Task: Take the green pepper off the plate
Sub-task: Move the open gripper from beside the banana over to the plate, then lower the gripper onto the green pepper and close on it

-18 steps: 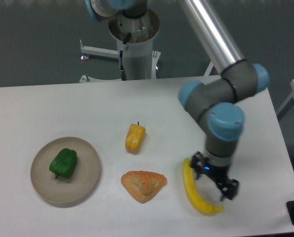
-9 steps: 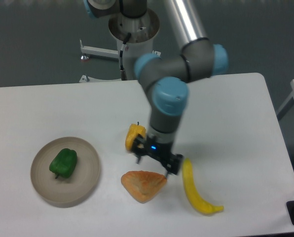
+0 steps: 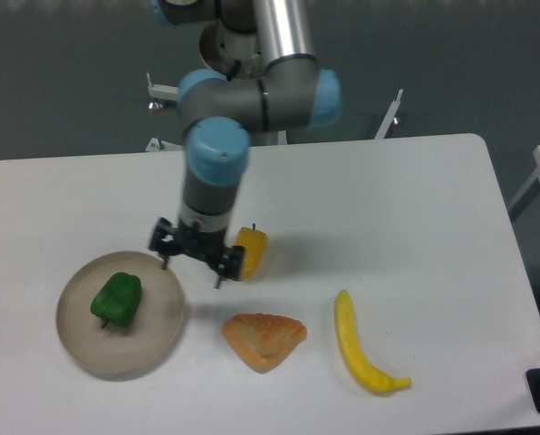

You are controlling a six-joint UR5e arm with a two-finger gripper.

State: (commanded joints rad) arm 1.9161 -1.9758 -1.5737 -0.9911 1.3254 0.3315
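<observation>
The green pepper (image 3: 117,299), small, glossy and dark green, lies on the left half of the round beige plate (image 3: 158,340) at the table's front left. My gripper (image 3: 195,268) hangs open and empty above the plate's right rim, to the right of the pepper and apart from it. Its two fingers point down, one over the rim and one close to the yellow pepper.
A yellow-orange pepper (image 3: 251,251) lies just right of the gripper, partly hidden by it. A croissant-like pastry (image 3: 264,339) lies in front, and a banana (image 3: 361,355) at the front right. The arm's base stands at the back.
The arm has swung left across the table, from above the banana, past the pastry, to the plate's right rim. The gripper stays open. No object has moved.
</observation>
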